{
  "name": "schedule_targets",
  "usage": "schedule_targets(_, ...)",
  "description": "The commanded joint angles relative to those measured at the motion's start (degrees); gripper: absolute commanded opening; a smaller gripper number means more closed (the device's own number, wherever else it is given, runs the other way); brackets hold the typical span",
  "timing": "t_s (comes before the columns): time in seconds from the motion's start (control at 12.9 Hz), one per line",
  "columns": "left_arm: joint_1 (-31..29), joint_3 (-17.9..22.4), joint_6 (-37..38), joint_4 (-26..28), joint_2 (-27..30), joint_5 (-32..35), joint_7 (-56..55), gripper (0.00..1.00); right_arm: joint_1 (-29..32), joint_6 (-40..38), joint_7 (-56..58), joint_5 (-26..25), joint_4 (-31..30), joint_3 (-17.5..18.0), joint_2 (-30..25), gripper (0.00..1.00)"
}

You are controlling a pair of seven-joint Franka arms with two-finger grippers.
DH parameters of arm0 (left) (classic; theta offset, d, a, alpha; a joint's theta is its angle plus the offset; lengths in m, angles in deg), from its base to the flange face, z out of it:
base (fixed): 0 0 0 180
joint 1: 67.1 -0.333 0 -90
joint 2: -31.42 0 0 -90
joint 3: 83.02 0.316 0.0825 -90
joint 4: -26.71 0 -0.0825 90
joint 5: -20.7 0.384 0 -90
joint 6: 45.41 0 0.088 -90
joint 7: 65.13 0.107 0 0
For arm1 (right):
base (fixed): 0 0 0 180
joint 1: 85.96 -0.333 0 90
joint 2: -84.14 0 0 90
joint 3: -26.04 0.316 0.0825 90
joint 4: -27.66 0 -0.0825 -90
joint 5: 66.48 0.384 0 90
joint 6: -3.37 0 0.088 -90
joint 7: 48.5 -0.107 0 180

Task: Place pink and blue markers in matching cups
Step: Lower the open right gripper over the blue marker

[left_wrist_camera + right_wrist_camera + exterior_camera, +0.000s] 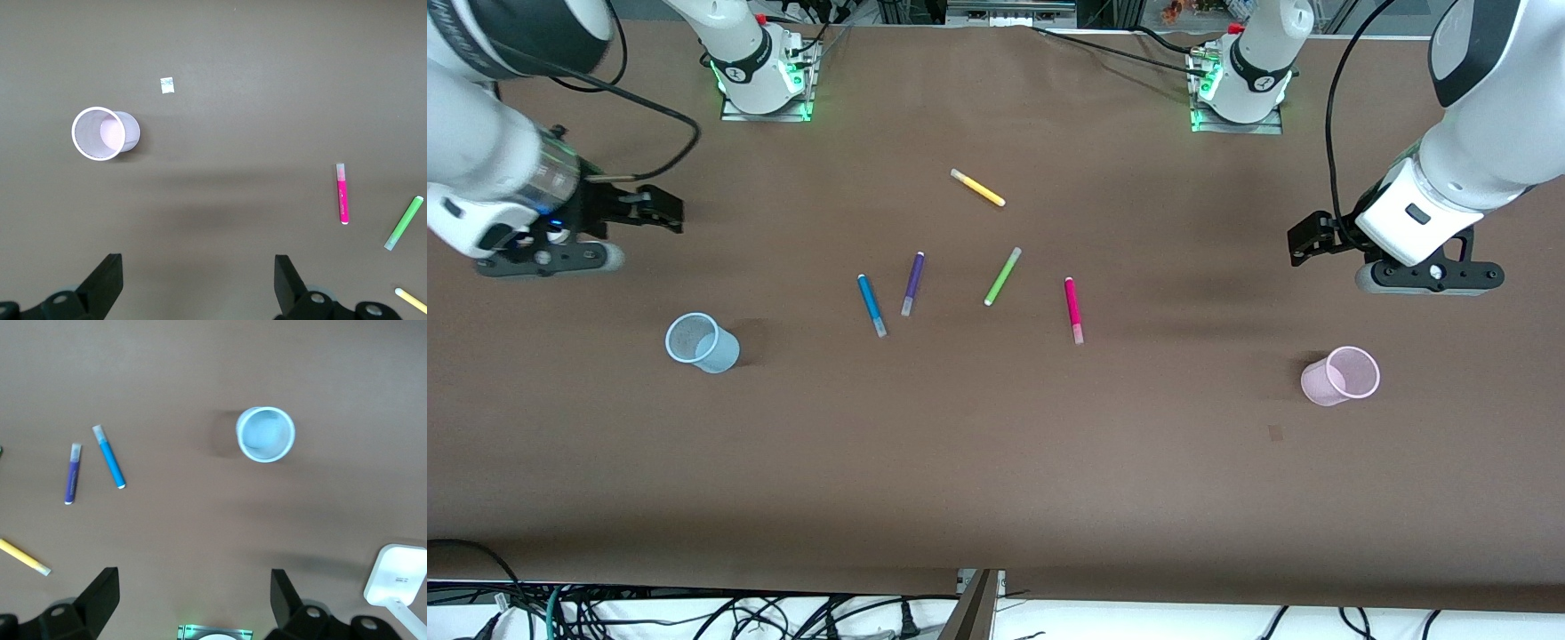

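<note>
The pink marker (1073, 309) lies flat near the table's middle and also shows in the left wrist view (343, 193). The blue marker (871, 305) lies flat toward the right arm's end of the middle group and shows in the right wrist view (109, 457). The pale blue cup (701, 342) (265, 434) stands upright at the right arm's end. The pale pink cup (1341, 375) (103, 133) stands upright at the left arm's end. My right gripper (660, 210) (193, 590) is open and empty, up over bare table near the blue cup. My left gripper (1303, 240) (198, 273) is open and empty, up over bare table near the pink cup.
A purple pen (912, 283) lies beside the blue marker. A lime-green pen (1002, 276) lies between the purple pen and the pink marker. A yellow pen (978, 188) lies farther from the front camera. A small scrap (167, 85) lies by the pink cup.
</note>
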Motion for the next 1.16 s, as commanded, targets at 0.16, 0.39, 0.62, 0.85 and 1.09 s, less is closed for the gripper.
schedule_targets(0.16,-0.37,-0.27,1.28,-1.80,-0.76,0.26,1.36,1.00,-4.92,0.09,0.02,0.81,1.20,-0.21,5.34,1.00)
schedule_targets(0.39,-0.37,-0.27,1.28,-1.80,-0.76,0.18,1.36,1.00,-7.20,3.15,0.37,0.54,1.20,-0.21,9.13,1.00)
schedule_targets(0.62,-0.37,-0.27,1.28,-1.80,-0.76,0.18,1.36,1.00,-10.10,7.89,-0.42,0.45,0.85,-0.21,13.52,1.00)
schedule_targets(0.85,-0.63,-0.27,1.36,-1.80,-0.76,0.18,1.36,1.00,-11.34,12.55,-0.51,0.45,-0.03,-0.21,17.30,1.00)
schedule_targets(1.09,-0.64,-0.27,1.28,-1.80,-0.76,0.18,1.36,1.00,-12.13,24.22,-0.59,0.54,-7.39,-0.21,18.10,1.00)
